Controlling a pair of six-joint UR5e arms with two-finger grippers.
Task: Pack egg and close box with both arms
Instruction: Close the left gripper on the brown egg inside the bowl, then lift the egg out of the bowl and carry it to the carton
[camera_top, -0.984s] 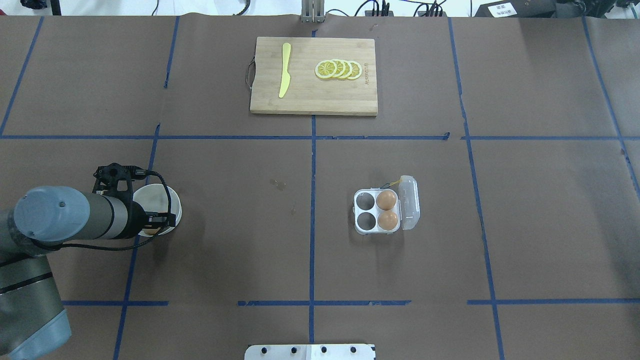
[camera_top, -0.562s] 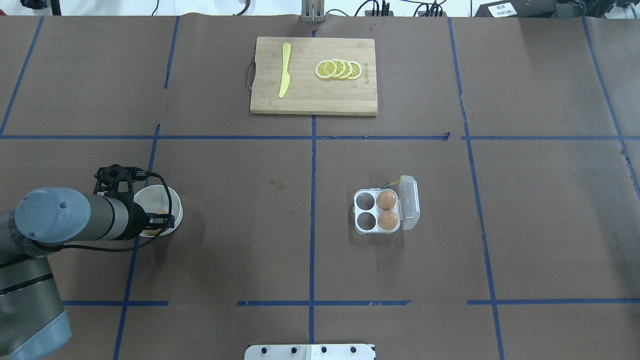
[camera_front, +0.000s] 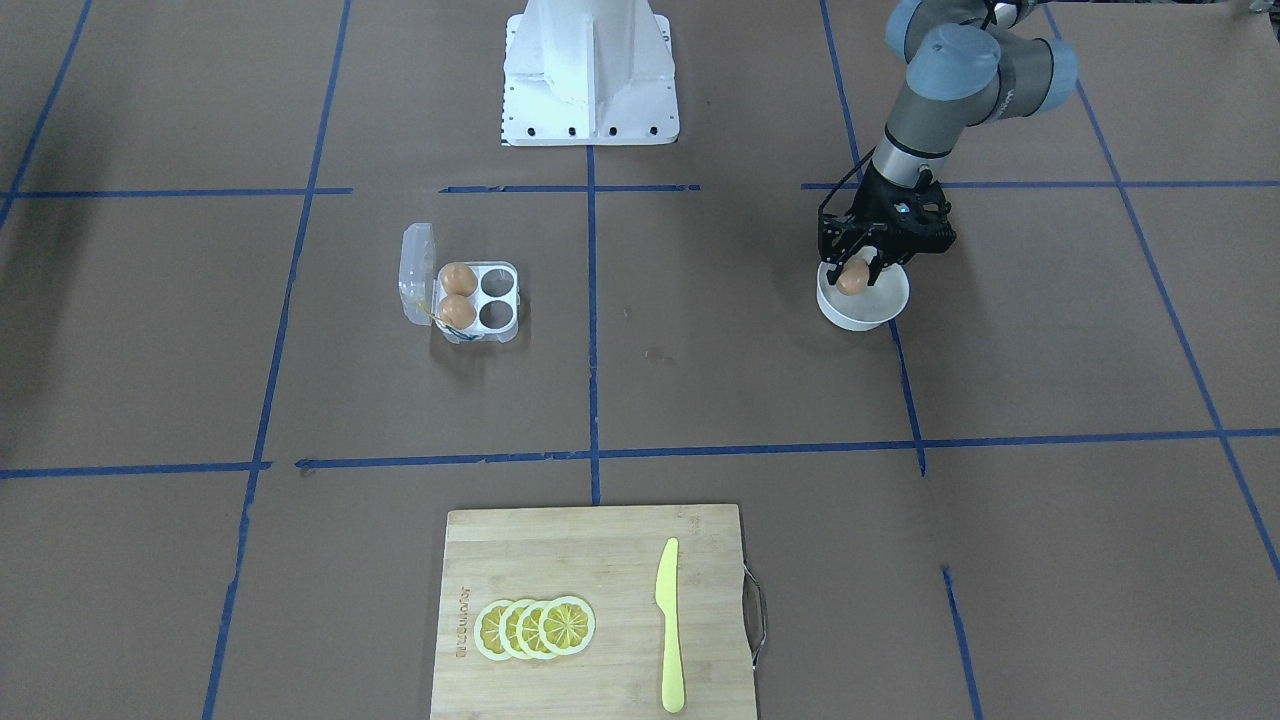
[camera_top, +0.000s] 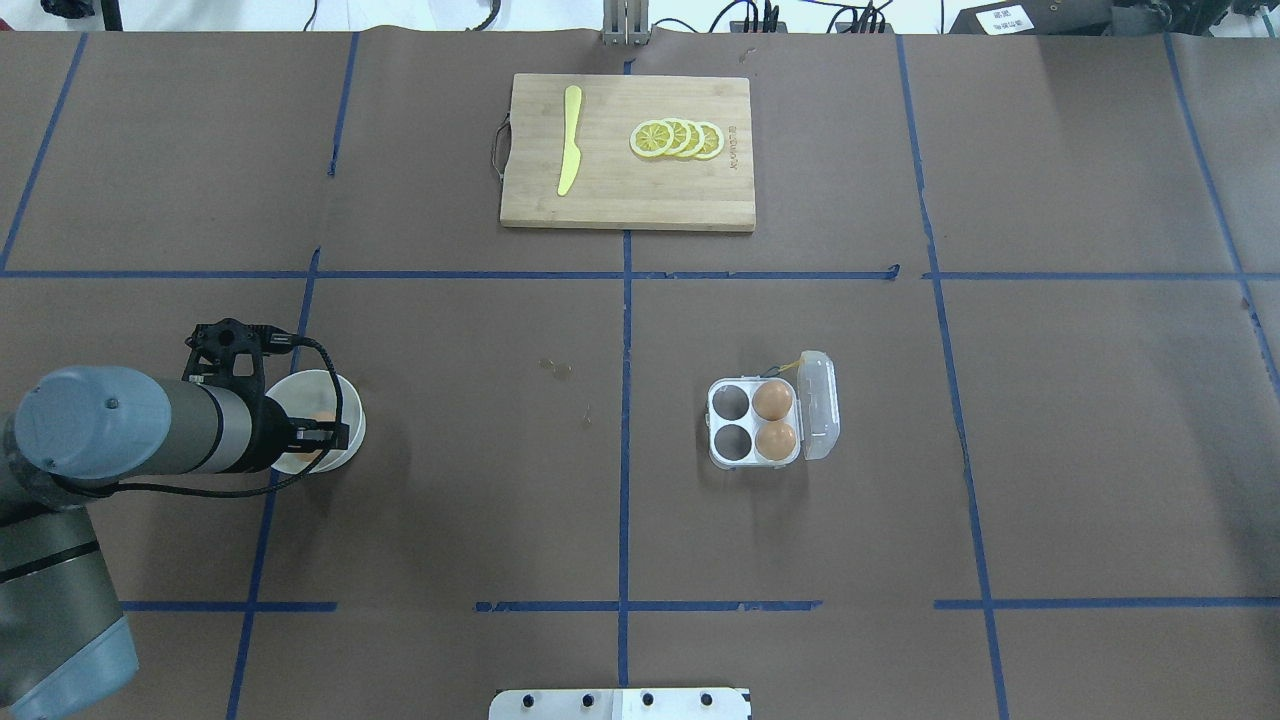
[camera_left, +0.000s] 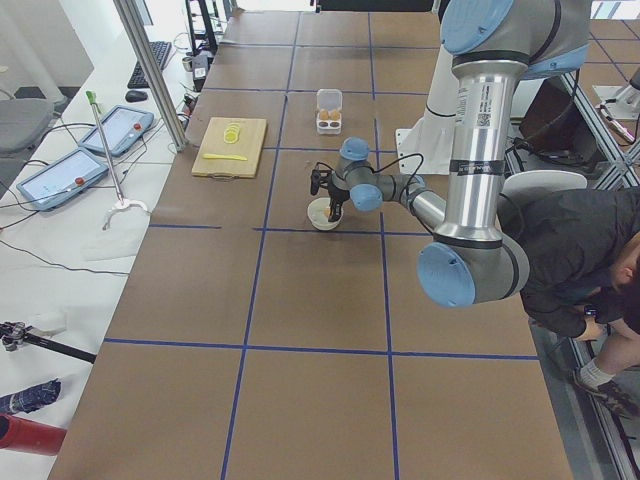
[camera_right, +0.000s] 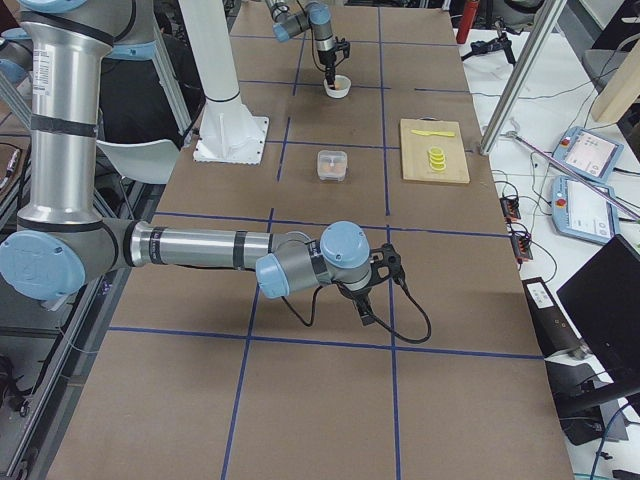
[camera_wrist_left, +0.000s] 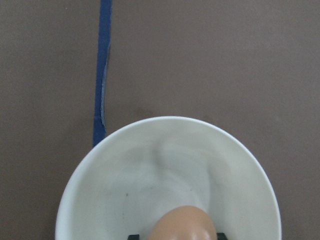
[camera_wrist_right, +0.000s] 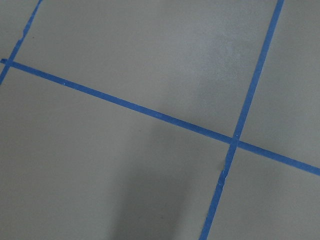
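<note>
Egg gripped in the bowl
Left claw (camera_front: 857, 272), clenched on the egg (camera_front: 853, 280), still has it in the bowl (camera_front: 872, 321); carrying to the box (camera_front: 480, 297) comes next.

Materials and finishes on the worktable.
The table (camera_top: 450, 480) is covered in matt brown paper, gridded with blue tape (camera_top: 625, 330). The cutting board (camera_top: 640, 190) is pale grained wood, and the knife (camera_top: 569, 140) is smooth yellow plastic. The box (camera_top: 720, 458) has a white plastic tray and a clear glossy lid. The egg (camera_front: 853, 279) has a smooth brown shell, the bowl (camera_front: 870, 310) is glossy white, and the left arm (camera_top: 190, 440) looks like matt grey metal.
</note>
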